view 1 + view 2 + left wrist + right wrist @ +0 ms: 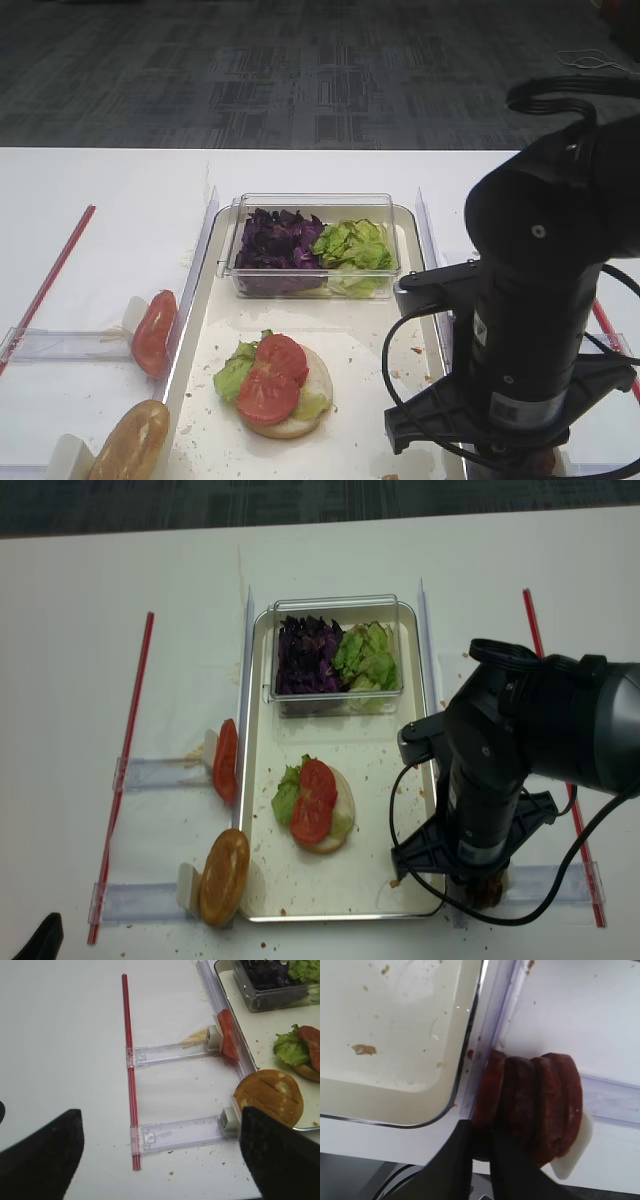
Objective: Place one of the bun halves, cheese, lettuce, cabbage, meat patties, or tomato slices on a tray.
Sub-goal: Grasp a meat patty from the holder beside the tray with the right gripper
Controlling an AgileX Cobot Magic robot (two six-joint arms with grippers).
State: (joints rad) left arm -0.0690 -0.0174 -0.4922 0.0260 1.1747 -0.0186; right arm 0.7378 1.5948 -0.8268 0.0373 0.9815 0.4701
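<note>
We can read no text, brand or number anywhere in these views. The black robot arm (pixel 530 330) carries a small pale sticker on its lower housing, but its print is too blurred for us to read.

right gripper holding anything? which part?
Right gripper is shut on the lower edge of the leftmost meat patty, the one nearest the tray. Left gripper holds nothing.

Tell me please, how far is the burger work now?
Done: on the tray a bun half already carries lettuce and two tomato slices. In hand: the right gripper is shut on the nearest of the meat patties, standing on edge outside the tray. Left: lifting that patty onto the tray.
</note>
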